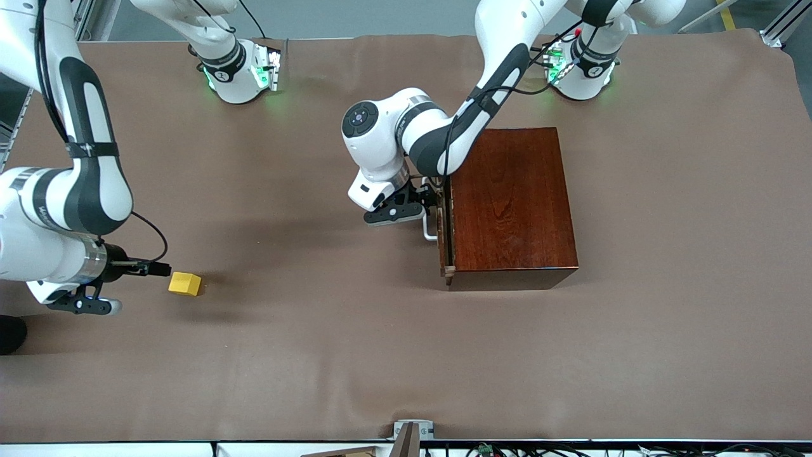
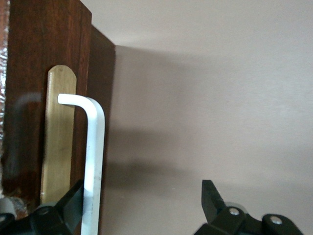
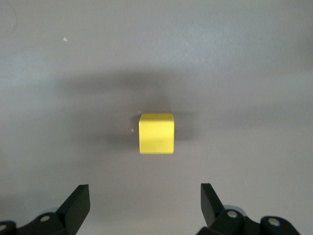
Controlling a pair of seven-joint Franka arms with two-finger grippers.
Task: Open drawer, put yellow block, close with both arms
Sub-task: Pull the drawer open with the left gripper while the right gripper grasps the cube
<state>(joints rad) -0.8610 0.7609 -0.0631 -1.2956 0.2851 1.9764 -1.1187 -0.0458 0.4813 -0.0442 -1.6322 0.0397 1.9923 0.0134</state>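
Note:
The glossy reddish-brown wooden box (image 1: 514, 203) stands toward the left arm's end of the table. Its drawer (image 1: 446, 241) looks shut or barely open, and its white U-shaped handle (image 1: 430, 228) faces the right arm's end. My left gripper (image 1: 426, 206) is open at the handle. In the left wrist view the handle (image 2: 94, 156) runs just inside one finger (image 2: 73, 200) of the open left gripper (image 2: 142, 203), untouched by the other finger. The yellow block (image 1: 184, 284) lies on the table toward the right arm's end. My right gripper (image 1: 85, 304) is beside it, open and empty (image 3: 144, 203), with the block (image 3: 156, 133) ahead of its fingertips.
A brass plate (image 2: 58, 142) backs the handle on the dark drawer front. The brown table cover (image 1: 330, 330) stretches bare between block and box. The arms' green-lit bases (image 1: 244, 70) stand at the table edge farthest from the front camera.

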